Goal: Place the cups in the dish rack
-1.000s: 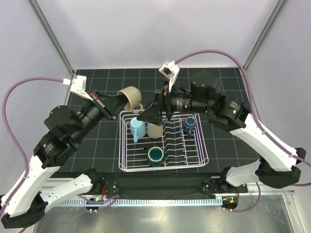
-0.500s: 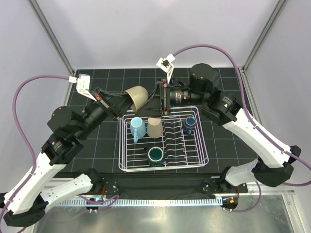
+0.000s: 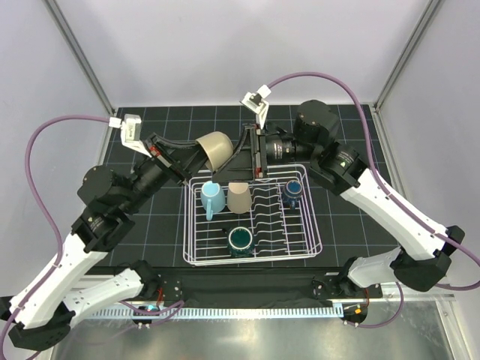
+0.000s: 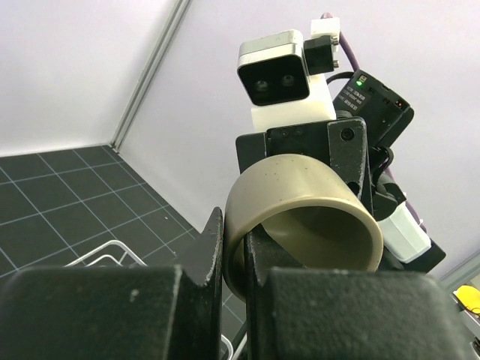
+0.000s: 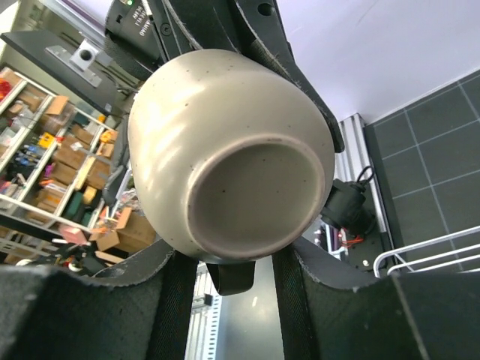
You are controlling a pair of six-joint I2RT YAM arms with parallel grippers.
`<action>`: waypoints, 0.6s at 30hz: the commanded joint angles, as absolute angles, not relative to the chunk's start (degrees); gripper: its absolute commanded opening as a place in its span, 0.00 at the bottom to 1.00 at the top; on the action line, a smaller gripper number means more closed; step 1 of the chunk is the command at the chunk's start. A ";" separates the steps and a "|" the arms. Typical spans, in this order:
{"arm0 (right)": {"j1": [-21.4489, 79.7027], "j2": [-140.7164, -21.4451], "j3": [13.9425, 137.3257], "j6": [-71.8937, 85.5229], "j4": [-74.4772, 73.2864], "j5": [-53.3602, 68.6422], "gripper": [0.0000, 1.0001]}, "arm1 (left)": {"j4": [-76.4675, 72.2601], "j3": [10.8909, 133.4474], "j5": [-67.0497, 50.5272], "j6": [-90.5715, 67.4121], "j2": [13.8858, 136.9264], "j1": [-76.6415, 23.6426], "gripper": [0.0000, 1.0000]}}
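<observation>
Your left gripper (image 4: 234,244) pinches the rim of the mug (image 3: 214,148) — it lies sideways in the air, above the far edge of the rack (image 3: 185,225). Your right gripper (image 5: 231,262) is at its base, jaws apart; whether they touch it, I cannot tell.

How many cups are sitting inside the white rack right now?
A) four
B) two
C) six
A: the dish rack holds a light blue mug, a beige cup, a dark blue mug and a teal mug. The tan cup is not in it; the left gripper holds it up in the air.
</observation>
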State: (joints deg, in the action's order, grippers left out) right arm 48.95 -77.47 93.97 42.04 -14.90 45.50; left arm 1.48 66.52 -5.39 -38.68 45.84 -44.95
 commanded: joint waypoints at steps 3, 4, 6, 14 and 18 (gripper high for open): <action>46.76 -75.50 91.50 49.29 -3.79 48.69 0.43 | -4.92 66.27 -10.63 -38.32 45.70 -45.09 0.00; 46.32 -75.41 91.23 49.74 -2.47 48.78 0.43 | -5.01 66.10 -11.07 -38.23 45.62 -45.09 0.00; 46.06 -74.97 90.36 51.40 -1.24 49.13 0.43 | -5.54 65.83 -10.99 -38.32 45.44 -45.09 0.00; 45.70 -74.71 87.72 54.84 4.83 49.75 0.37 | -6.59 64.95 -13.09 -38.58 45.00 -45.09 0.00; 45.70 -74.79 87.36 55.28 5.01 49.22 0.32 | -7.03 64.60 -13.36 -38.85 44.91 -45.00 0.00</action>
State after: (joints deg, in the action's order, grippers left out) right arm 46.37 -75.88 87.09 53.52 -0.25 51.64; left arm -3.42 64.86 -7.60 -38.54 45.69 -44.49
